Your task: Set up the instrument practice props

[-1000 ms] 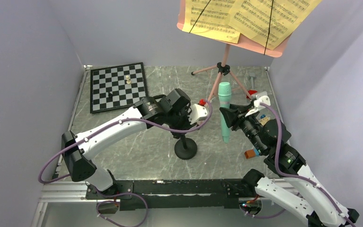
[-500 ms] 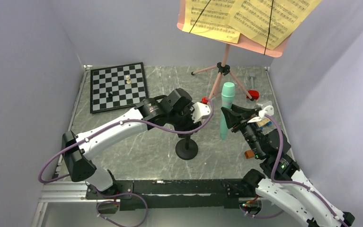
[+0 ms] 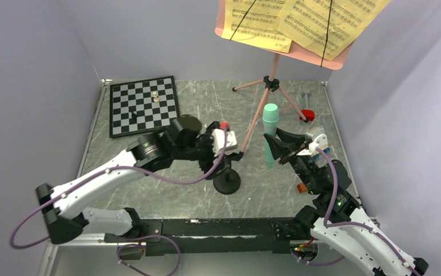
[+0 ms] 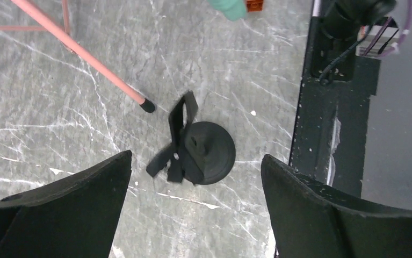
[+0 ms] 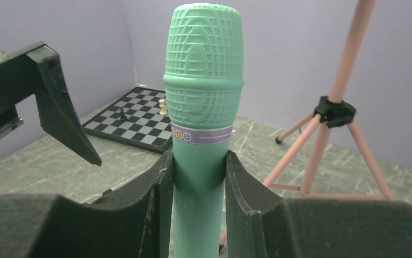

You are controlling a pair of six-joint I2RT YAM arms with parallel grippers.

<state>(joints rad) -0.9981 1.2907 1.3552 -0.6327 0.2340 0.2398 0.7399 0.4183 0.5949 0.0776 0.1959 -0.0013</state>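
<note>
The pink music stand (image 3: 271,69) stands at the back on its tripod, with yellow sheet-music pages (image 3: 310,20) on its desk. One pink leg (image 4: 80,56) ends just beside the small black round-base stand (image 3: 227,181), which sits on the table with its clip on top (image 4: 206,153). My left gripper (image 3: 232,154) hovers over it, open and holding nothing (image 4: 195,157). My right gripper (image 3: 276,148) is shut on the mint-green microphone (image 3: 270,132) and holds it upright by its handle (image 5: 202,107), to the right of the black stand.
A chessboard (image 3: 143,105) with a few pieces lies at the back left. A red scoop (image 3: 307,114) sits near the tripod and an orange block (image 3: 302,187) by my right arm. The black base rail (image 4: 322,134) runs along the near table edge. Grey walls close in on both sides.
My left gripper has opened, let go of the black stand and risen a little. My right gripper has held the microphone in almost the same place.
</note>
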